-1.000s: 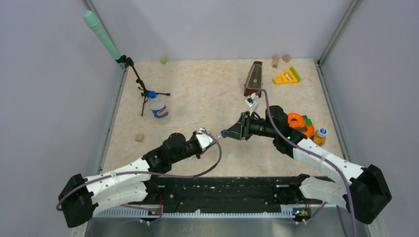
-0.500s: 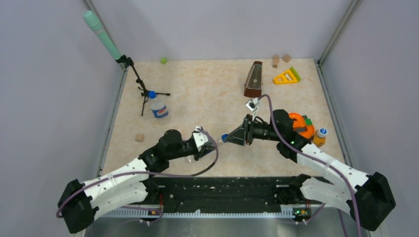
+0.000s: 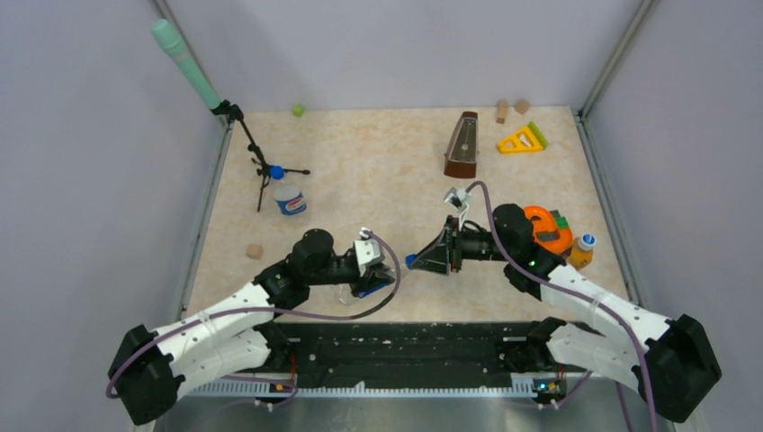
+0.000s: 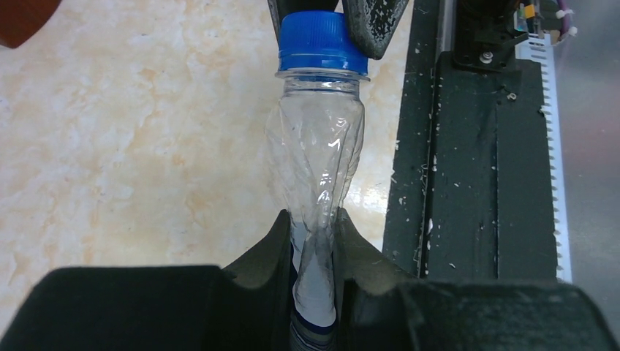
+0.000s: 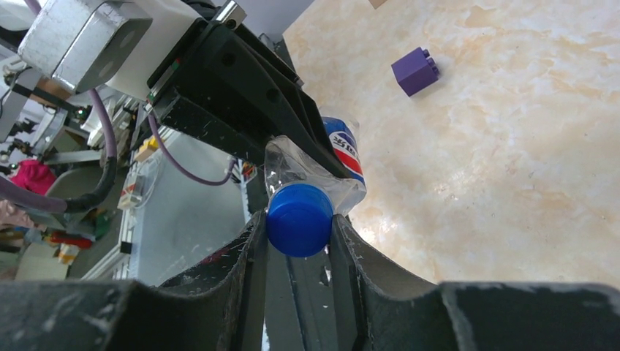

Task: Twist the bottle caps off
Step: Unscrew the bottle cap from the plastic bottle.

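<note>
Since one second ago, both hands have moved together toward the near edge of the table (image 3: 378, 171), and the bottle between them has come along. The left hand (image 4: 311, 223) is closed tightly around the middle of a clear bottle (image 4: 318, 153); its two fingers press the thin plastic flat, so the body is crumpled and twisted above them. The bottle lies roughly level, with its neck pointing to the right arm. The right hand (image 5: 298, 219) is nearly closed and holds the dark blue cap (image 5: 298, 219) of this bottle between its two fingers, one finger on each side. In the left wrist view the same cap (image 4: 316, 40) sits on the neck, with its ring just under it. Part of a blue and red label shows behind the cap in the right wrist view.

A second dark blue cap (image 3: 276, 172) is on a standing bottle (image 3: 289, 200) far left, beside a black stand (image 3: 256, 157). A blue and white cap (image 3: 587, 240) is on a small orange bottle (image 3: 580, 256) at the right edge. A purple cube (image 5: 415, 71) lies apart on the table.
</note>
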Motion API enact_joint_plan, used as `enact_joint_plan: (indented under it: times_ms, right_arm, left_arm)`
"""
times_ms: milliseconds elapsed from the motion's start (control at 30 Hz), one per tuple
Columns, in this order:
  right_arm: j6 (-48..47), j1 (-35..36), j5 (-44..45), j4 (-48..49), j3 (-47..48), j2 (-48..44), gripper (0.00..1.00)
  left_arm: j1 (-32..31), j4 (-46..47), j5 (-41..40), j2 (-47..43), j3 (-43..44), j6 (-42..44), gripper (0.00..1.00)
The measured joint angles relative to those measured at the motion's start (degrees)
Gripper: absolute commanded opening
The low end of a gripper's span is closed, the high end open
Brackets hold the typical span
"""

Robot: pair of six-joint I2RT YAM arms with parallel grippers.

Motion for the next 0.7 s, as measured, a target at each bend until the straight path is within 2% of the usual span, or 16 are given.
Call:
enact_joint_plan:
  times_ms: [233,267,367,433,567,700]
  right_arm:
    - [-2.8,0.4,-1.7,1.8,-2.2,-2.3,0.01]
    - [-3.1,0.5,-1.8,2.1,-2.6,-2.8,0.05]
    - [-3.6,0.5,-1.9,2.7,-2.8,-3.4,0.35]
    - [-3.7,0.5,-1.4,2.5,-2.7,-3.3,0.47]
    - [-3.2,0.8,2.9,-2.3,0.3,-2.1,0.60]
    - [-1.1,0.8,6.4,-3.9,2.7,-1.7,0.63]
  left_arm:
    - [1.0,-1.2,5.2,0.5,0.7,-0.3,0.00]
    - [1.0,-1.4,5.6,0.6,0.9,-0.4,0.00]
    - [1.2,-1.9,6.1,0.6,1.4,-0.6,0.00]
    - [1.2,-1.9,5.4,0.7,1.5,-0.5,0.00]
    - [1.2,-0.7,1.7,1.3,1.6,0.2,0.00]
    - [0.8,0.7,-4.0,1.4,1.6,1.0,0.00]
